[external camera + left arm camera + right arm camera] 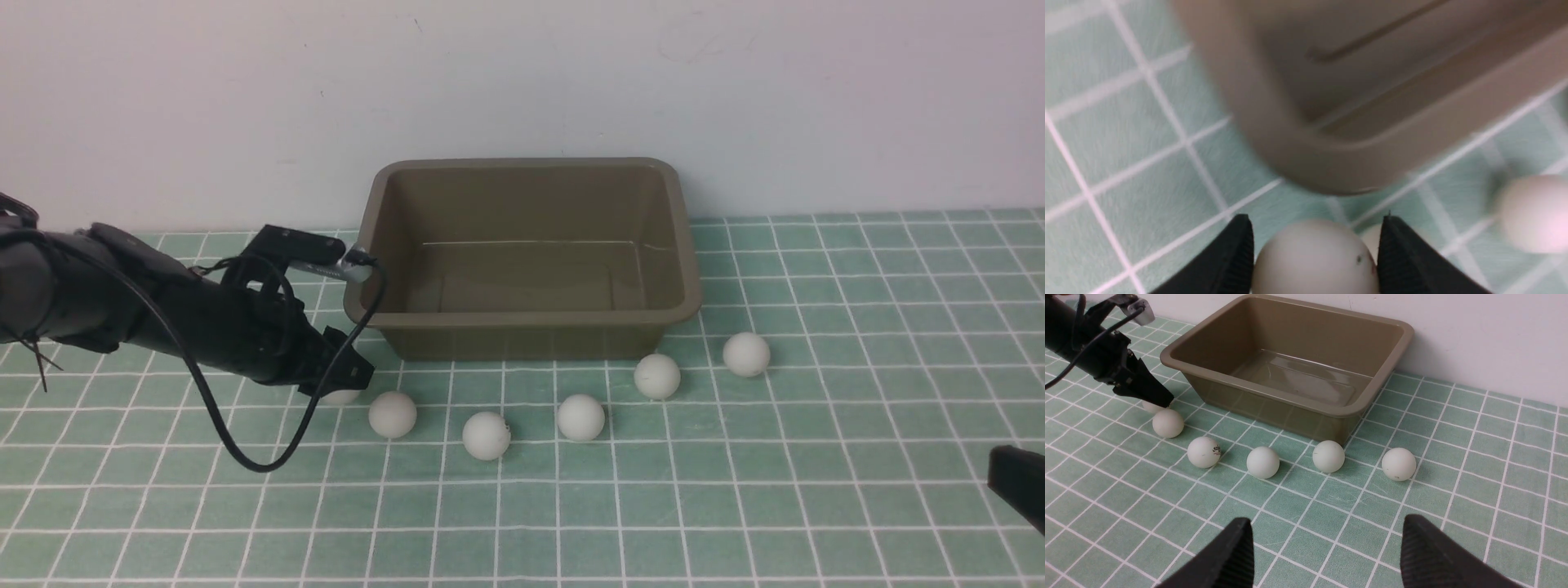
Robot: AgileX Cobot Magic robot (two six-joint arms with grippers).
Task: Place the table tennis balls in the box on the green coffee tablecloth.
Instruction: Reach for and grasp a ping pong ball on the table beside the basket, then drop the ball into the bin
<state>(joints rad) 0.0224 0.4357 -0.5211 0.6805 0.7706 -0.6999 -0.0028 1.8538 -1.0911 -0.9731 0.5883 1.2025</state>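
Note:
A row of white table tennis balls lies on the green coffee tablecloth [735, 506] in front of the olive-brown box [531, 336], which has nothing inside. My left gripper [349, 382] is low at the box's front left corner, shut on the leftmost ball [341, 398]. In the left wrist view both black fingers [1237, 253] press the sides of that ball [1312, 261]. The other balls [393, 414] [486, 435] [581, 417] lie free, as do two more to the right [657, 376]. My right gripper [1327, 526] hovers open over bare cloth, nearer than the row.
A white wall [522, 82] rises right behind the box. The left arm's cable [245, 457] loops down to the cloth. A tip of the right gripper [1016, 482] shows at the front view's right edge.

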